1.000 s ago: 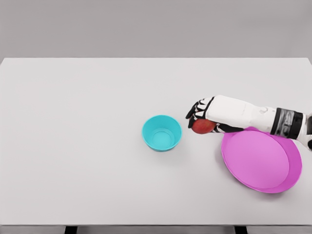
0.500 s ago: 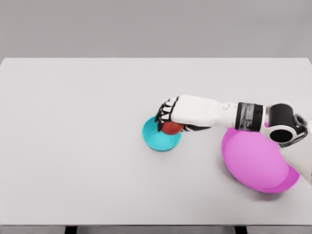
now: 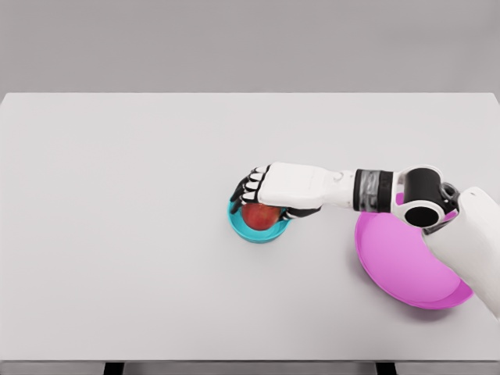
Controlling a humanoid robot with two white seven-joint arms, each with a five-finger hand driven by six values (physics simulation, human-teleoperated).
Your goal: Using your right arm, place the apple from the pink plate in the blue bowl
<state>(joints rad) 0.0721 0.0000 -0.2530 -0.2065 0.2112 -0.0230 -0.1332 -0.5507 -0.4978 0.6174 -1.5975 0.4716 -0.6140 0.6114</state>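
Observation:
My right hand [image 3: 258,197] reaches in from the right and hangs right over the blue bowl [image 3: 251,231], fingers curled around the red apple [image 3: 261,215]. The apple sits low within the bowl's rim, and I cannot tell whether it touches the bowl's bottom. Much of the bowl is hidden under the hand. The pink plate [image 3: 402,266] lies to the right with nothing on it, partly covered by my right forearm.
The white table [image 3: 125,234] stretches wide to the left and behind the bowl. Its front edge runs along the bottom of the head view.
My right hand carried the apple leftward from beside the pink plate to above the blue bowl, then lowered it into the bowl's rim. The plate has not moved.

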